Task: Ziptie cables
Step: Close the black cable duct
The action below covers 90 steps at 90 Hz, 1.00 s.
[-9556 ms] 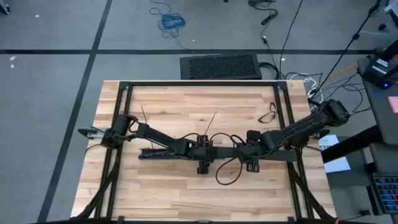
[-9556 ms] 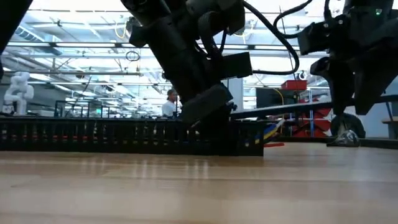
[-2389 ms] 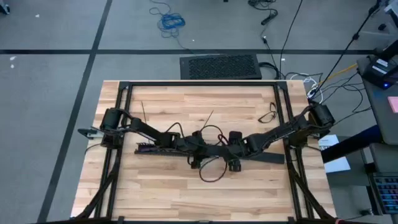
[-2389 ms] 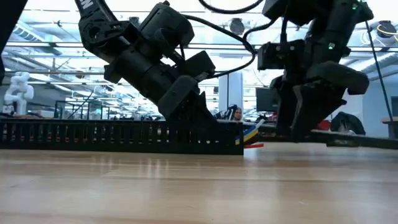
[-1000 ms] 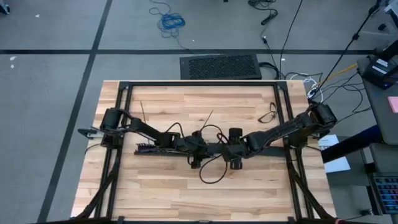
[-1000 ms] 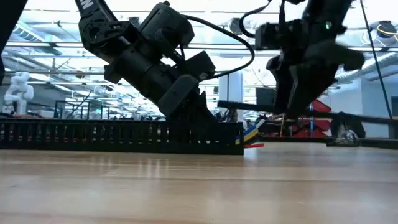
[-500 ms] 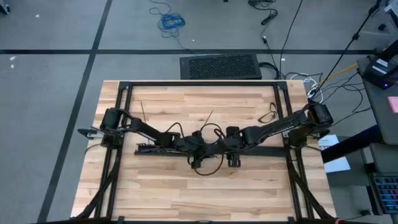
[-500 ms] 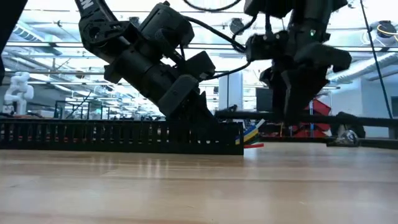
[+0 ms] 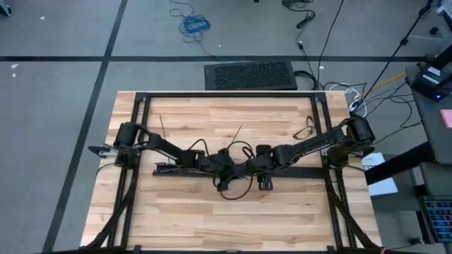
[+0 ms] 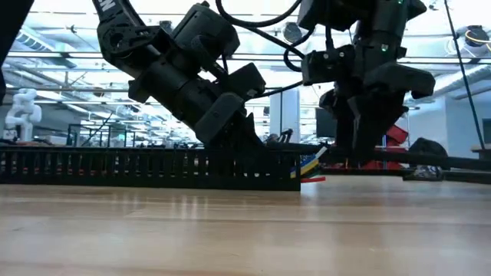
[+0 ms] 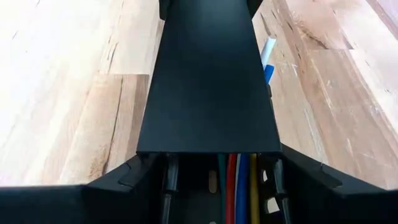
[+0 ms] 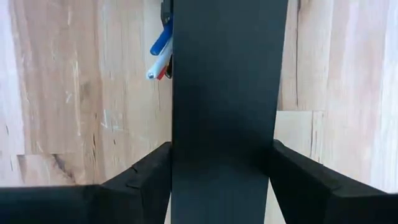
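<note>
The cables (image 11: 239, 180) are lying inside a long black slotted bar (image 10: 146, 169), near the middle of the wooden surface (image 9: 212, 212). In the left wrist view, green, red, blue and yellow wires are running side by side in the bar, and a flat black lid (image 11: 210, 81) is covering the part farther on. Blue, white and red wire ends (image 12: 159, 56) are poking out from under the lid in the right wrist view, and they are showing at the bar's end in the low view too.

Two thin dark zipties (image 9: 163, 128) are standing up from the bar, well apart from each other. The second one (image 9: 239, 132) is standing nearer the middle.

The left gripper (image 9: 223, 168) is sitting down on the bar with its fingers (image 11: 124, 180) on either side of it. I cannot tell if they are squeezing it. The right gripper (image 9: 263, 169) is just beside the left one, over the black lid, with its fingers (image 12: 146, 174) sitting on both sides of the lid. I cannot tell if they are gripping it.

A pair of glasses (image 9: 304, 130) is lying near the far right corner.
</note>
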Motion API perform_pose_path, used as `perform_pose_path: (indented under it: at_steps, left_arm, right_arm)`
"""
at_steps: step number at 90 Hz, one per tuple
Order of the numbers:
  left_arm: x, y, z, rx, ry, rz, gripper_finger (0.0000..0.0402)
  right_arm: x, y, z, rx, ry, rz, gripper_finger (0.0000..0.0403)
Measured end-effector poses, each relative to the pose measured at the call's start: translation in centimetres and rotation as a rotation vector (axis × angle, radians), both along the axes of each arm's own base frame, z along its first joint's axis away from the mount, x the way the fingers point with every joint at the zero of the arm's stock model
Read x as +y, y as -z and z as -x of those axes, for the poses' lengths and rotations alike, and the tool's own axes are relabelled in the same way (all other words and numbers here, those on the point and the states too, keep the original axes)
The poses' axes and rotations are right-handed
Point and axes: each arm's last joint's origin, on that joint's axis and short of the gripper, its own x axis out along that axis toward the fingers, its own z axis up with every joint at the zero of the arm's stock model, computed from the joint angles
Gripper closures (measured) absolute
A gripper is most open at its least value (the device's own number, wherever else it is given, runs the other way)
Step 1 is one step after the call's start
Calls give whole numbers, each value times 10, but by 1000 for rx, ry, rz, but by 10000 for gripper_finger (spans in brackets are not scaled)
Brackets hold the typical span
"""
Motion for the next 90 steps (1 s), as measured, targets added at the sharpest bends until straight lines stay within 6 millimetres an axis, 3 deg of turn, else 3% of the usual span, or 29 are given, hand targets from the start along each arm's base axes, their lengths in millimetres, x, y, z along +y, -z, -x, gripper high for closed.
perform_pose_path:
  at_steps: [32,66,90]
  left_arm:
    - [2,0,0,4,-24,9,159]
    - [2,1,1,17,-26,5,159]
    - [2,1,1,16,-28,4,159]
  right_arm:
    - [1,12,-5,28,-11,1,183]
    - [1,-16,-13,59,-33,73,186]
    - [2,-10,-15,91,-6,46,186]
